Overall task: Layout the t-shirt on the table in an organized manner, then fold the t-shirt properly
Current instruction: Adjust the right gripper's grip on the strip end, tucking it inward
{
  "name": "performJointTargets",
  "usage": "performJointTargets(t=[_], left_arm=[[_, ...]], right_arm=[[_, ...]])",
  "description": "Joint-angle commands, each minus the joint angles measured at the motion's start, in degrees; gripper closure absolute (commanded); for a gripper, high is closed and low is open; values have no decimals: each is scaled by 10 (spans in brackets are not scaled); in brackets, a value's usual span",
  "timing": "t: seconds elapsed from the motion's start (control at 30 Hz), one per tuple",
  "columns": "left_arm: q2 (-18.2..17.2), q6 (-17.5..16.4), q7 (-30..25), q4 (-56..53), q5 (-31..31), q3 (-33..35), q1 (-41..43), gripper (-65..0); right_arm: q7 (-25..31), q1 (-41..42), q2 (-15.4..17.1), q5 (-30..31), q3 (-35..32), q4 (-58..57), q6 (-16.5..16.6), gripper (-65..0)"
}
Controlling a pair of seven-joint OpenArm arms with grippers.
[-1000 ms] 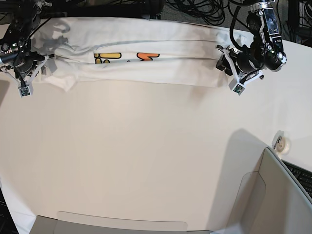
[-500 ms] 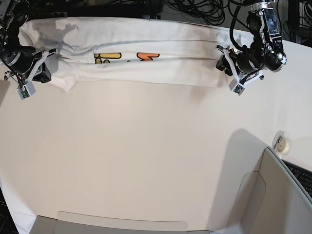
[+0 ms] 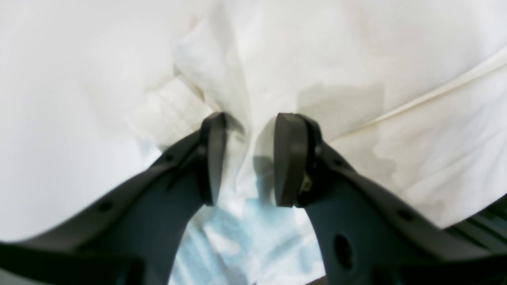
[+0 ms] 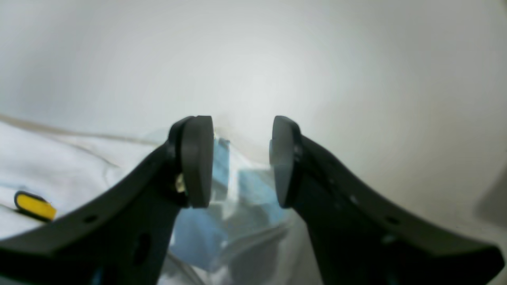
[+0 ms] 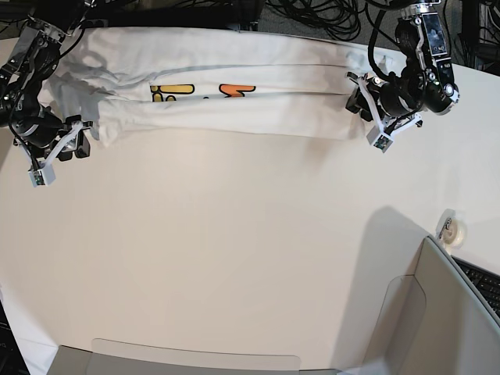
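The white t-shirt lies as a long folded band along the far side of the table, with yellow and orange print showing near its middle. My left gripper sits at the band's right end. In the left wrist view this gripper is open, its fingers standing either side of a raised fold of t-shirt. My right gripper is by the band's left end, just off the sleeve. In the right wrist view it is open with nothing between its pads, above blue-printed t-shirt and bare table.
A small white roll lies near the table's right edge. A grey panel with a keyboard fills the near right corner. Black cables hang behind the far edge. A grey strip runs along the near edge.
My right gripper has opened, let go of the shirt's left end, and moved nearer and slightly right. The left sleeve has settled on the table. The left arm has not moved.
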Motion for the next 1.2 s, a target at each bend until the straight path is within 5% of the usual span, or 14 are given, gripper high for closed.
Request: performJointTargets(t=[0.0,0.73,1.17], left_arm=[[-5,1,4,5,1,-1,-1,-211],[-5,1,4,5,2,-1,-3,-211],[-5,1,4,5,2,-1,-3,-211]], right_arm=[[8,12,18,8,3,-3,1,-247],[-26,-67,44,43,3,30,0,-245],[-26,-102,46,73,2,73,-1,0]])
